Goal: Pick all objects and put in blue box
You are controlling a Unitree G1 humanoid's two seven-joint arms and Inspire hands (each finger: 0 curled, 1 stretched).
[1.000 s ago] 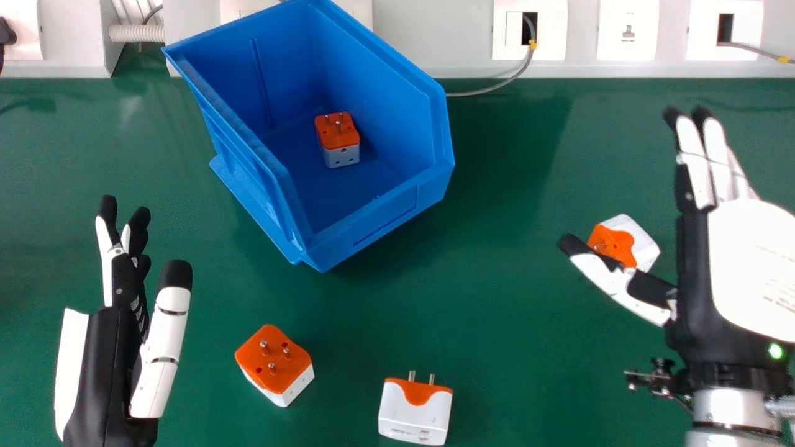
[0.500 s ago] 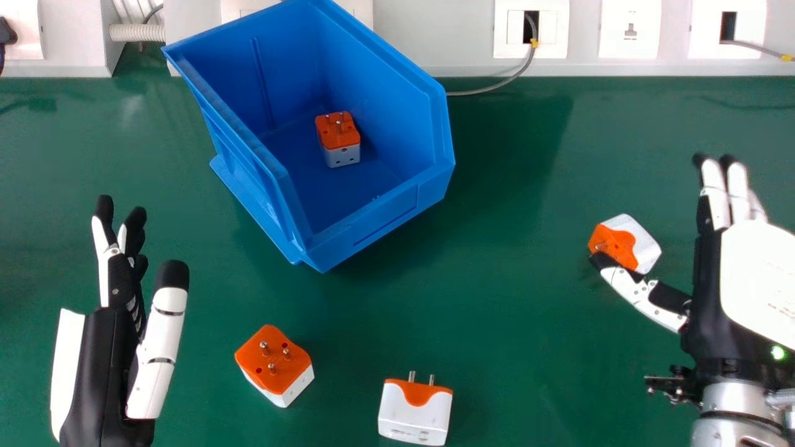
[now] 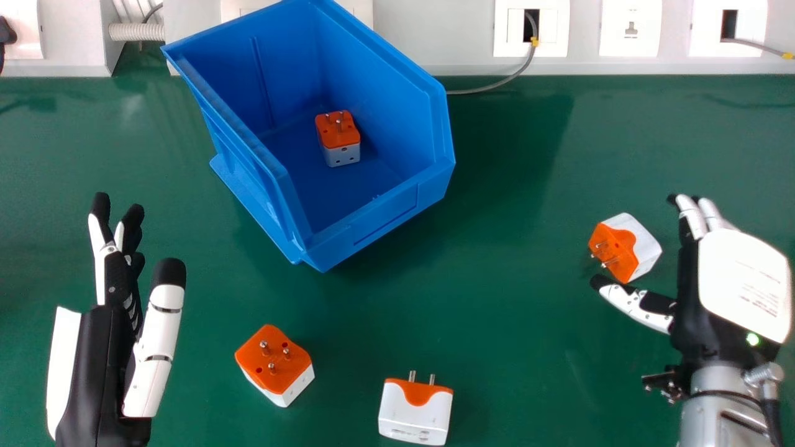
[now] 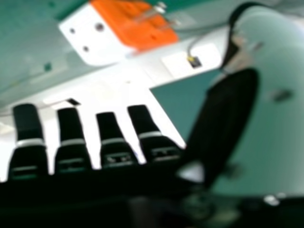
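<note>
My right hand [image 3: 695,298] is open beside the right adapter [image 3: 626,247], an orange and white plug lying on its side between thumb and fingers, not gripped. In the right hand view that adapter [image 4: 102,35] shows beyond the fingers of the right hand [image 4: 71,147]. The left hand [image 3: 118,298] is open above the table's left side, holding nothing. To its right, another adapter [image 3: 274,365] has its pins up; a further adapter [image 3: 415,411] lies near the front middle. One adapter [image 3: 338,139] sits inside the blue box [image 3: 379,217] at the back.
The green table [image 3: 509,323] runs back to a white trunking panel [image 3: 435,37] with sockets. A grey cable [image 3: 497,85] loops from a socket to behind the box. A corrugated white hose [image 3: 136,33] is at the back left.
The right hand has moved toward the front and lower, uncovering the right adapter's pins, its thumb now at the near side. The left hand has stayed still. The adapters and box stay put.
</note>
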